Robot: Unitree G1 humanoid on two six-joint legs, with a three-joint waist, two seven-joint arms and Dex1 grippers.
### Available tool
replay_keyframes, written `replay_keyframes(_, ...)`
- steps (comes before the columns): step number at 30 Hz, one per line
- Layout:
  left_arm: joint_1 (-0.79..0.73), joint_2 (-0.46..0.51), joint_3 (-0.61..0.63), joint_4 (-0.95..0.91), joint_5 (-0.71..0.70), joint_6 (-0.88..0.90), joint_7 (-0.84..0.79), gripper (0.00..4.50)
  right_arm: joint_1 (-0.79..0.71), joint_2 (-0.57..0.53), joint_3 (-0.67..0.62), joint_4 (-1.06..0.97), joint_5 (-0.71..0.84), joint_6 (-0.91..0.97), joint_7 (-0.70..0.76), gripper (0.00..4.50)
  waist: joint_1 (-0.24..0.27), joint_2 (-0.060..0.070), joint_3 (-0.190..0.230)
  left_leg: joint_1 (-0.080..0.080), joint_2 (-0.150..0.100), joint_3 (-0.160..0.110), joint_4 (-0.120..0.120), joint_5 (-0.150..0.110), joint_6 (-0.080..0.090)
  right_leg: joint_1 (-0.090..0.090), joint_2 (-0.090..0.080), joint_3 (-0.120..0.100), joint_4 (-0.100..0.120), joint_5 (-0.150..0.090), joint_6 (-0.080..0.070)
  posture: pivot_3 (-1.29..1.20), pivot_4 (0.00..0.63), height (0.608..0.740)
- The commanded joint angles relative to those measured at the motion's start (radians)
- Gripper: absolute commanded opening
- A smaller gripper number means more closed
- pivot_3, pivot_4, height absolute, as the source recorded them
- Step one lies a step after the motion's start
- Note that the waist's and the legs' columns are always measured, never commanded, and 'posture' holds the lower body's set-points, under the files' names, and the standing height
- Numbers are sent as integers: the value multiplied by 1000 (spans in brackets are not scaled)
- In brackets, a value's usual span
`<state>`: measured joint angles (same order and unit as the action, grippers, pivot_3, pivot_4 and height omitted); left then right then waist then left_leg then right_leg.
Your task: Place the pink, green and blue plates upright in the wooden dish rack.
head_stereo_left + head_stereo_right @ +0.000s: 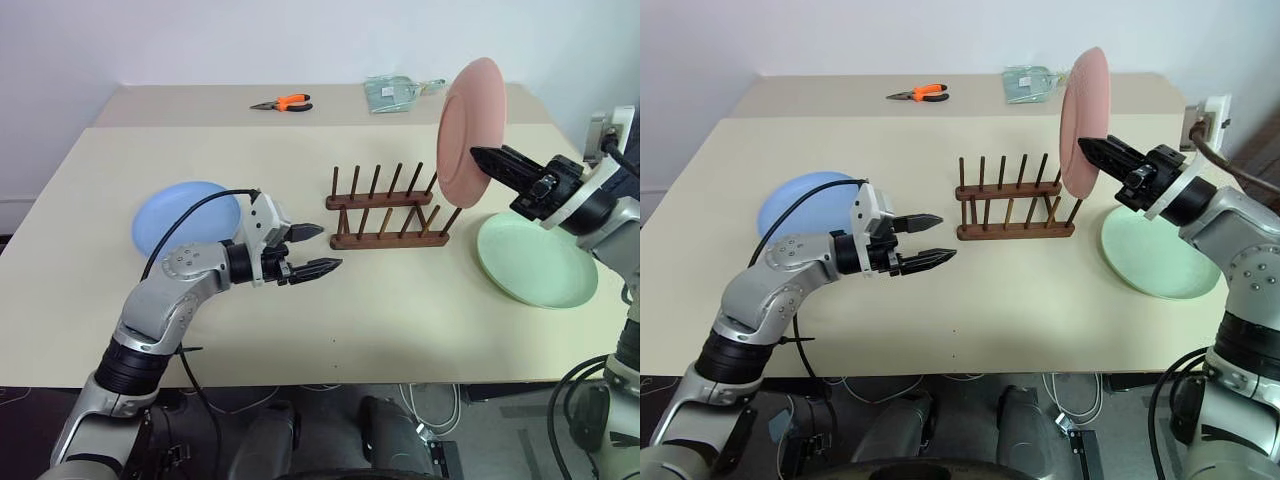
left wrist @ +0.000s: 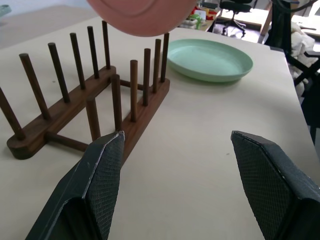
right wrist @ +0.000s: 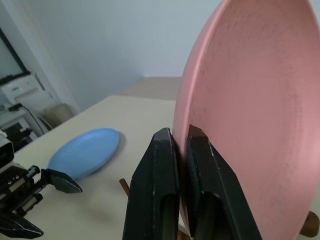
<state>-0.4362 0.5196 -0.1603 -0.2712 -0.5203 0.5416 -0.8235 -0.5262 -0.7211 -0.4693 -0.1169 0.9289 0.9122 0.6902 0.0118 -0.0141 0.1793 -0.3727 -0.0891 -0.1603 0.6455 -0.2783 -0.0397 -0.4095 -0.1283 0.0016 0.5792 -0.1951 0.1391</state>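
Bright, even indoor light; soft shadows lie under the green plate (image 1: pixel 535 262) and wooden dish rack (image 1: pixel 385 212); the wrist views' backgrounds look soft.

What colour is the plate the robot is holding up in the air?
Salmon pink. The right pincer grips the pink plate by its rim; the right wrist view shows it best.

Head pair: looking forward and down over the table (image 1: pixel 400 330), both taking in the wooden dish rack (image 1: pixel 388 212)
Left wrist: looking low and close along the tabletop at the rack
Right wrist: pressing close against the pink plate (image 3: pixel 250 115)
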Motion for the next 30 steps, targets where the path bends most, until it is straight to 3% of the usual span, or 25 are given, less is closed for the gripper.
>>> replay_keyframes(1, 4, 1, 27, -42, -4, 2, 4, 3470, -42, -23, -4, 32, 29, -2, 39, 0, 0, 0, 0, 0, 0, 0, 0, 0, 0, 0, 0, 0, 0, 0, 0, 0, 150, 740)
replay_keyframes(18, 22, 0, 19, -63, 18, 12, 18, 3470, -79, -31, 0, 142, 68, 38, 71, 0, 1, 0, 0, 0, 0, 0, 0, 0, 0, 0, 0, 0, 0, 0, 0, 0, 150, 740)
replay_keyframes(22, 15, -8, 18, -56, 20, 5, 13, 3527, -73, -42, 10, 173, 9, -19, 70, 1517, 0, 0, 0, 0, 0, 0, 0, 0, 0, 0, 0, 0, 0, 0, 0, 0, 150, 740)
replay_keyframes(25, 16, -12, 15, -51, 27, 1, 9, 3527, -68, -61, 17, 167, -104, -136, 38, 3029, 0, 0, 0, 0, 0, 0, 0, 0, 0, 0, 0, 0, 0, 0, 0, 0, 150, 740)
replay_keyframes(30, 17, -19, 10, -47, 38, -4, 4, 3527, 22, -140, -62, 134, -222, -251, 18, 3029, 6, 0, 0, 0, 0, 0, 0, 0, 0, 0, 0, 0, 0, 0, 1, 0, 150, 740)
